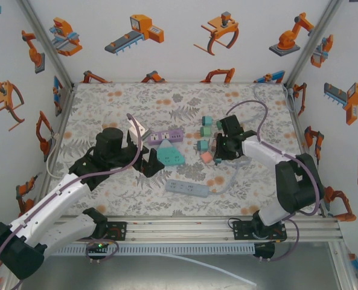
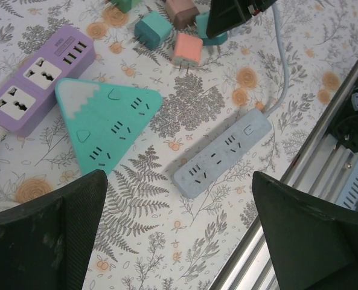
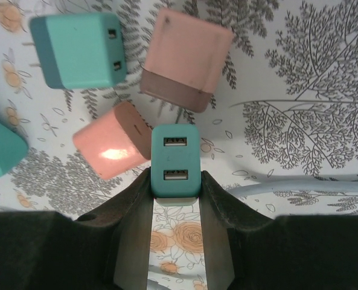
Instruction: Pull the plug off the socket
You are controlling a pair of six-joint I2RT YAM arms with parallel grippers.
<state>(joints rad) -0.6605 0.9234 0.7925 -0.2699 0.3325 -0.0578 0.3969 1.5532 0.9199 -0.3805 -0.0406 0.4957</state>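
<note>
The floral table (image 1: 106,103) carries everything, and the left arm (image 1: 52,205) and right arm (image 1: 287,175) reach in from its near edge.

Three power strips lie at mid-table. The purple strip (image 2: 37,78) runs to the frame's left edge in the left wrist view. The teal triangular strip (image 2: 106,124) sits just beside it. The blue-grey strip (image 2: 221,154) lies apart, nearer the rail, and its pale cable (image 2: 278,60) runs up behind the dark bulk of the other arm.

The left gripper (image 2: 179,187) hangs over the strips with its fingers (image 2: 46,235) spread wide, touching nothing.

From above, the right wrist housing covers its own fingers. In the right wrist view, the right gripper (image 3: 175,181) is pinched on the teal plug (image 3: 175,157), a two-port USB charger. Only the plug's port face shows (its prongs are hidden).

The plug is well apart from all three strips, over the cloth to their right. Four loose chargers crowd it:
- A pink charger (image 3: 112,148) appears to touch its left side.
- A brown-based pink charger (image 3: 188,57) sits just beyond it.
- A teal charger (image 3: 79,48) lies up and to the left, two prongs showing.
- A second teal charger (image 3: 0,148) is cut off by the frame edge.
</note>
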